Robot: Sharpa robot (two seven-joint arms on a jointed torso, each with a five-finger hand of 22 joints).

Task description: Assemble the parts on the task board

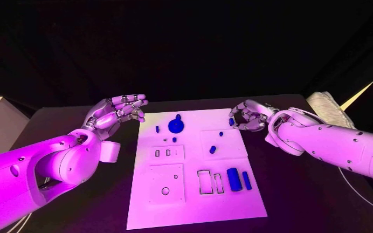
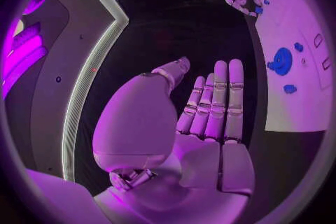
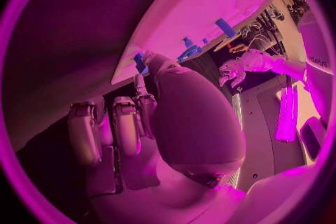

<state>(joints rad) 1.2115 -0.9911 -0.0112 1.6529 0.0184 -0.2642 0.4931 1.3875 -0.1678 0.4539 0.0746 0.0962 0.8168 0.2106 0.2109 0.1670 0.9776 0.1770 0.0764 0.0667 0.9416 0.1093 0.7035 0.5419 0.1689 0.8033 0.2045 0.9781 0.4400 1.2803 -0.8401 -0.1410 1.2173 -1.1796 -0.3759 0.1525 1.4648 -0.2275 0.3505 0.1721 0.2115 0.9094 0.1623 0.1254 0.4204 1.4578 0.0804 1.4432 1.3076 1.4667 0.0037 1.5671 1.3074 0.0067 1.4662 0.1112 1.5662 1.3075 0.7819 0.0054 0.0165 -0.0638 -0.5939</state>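
- The task board (image 1: 194,168) lay flat in the middle of the black table (image 1: 303,200), its near edge toward the robot.
- Nearest on the board, two blue cylinders stood side by side at its right: a thick cylinder (image 1: 234,179) and, just beside it, a thin cylinder (image 1: 246,180). Rectangular slots (image 1: 204,182) lay immediately to their left.
- An oval hole (image 1: 165,191) showed in the near left panel.
- Mid-board, a small blue peg (image 1: 212,149) sat in the right-hand square panel.
- At the far end, a round blue part (image 1: 176,124) rested on the board, with smaller blue pieces (image 1: 174,139) near it.
- The left hand (image 1: 118,112) hovered off the board's far left corner, over the table. Its fingers (image 2: 217,101) were extended and close together, holding nothing.
- The right hand (image 1: 250,116) stood at the board's far right edge, fingers curled inward. A small blue part (image 1: 232,121) was pinched at its fingertips, touching the board's edge in the right wrist view (image 3: 140,63).
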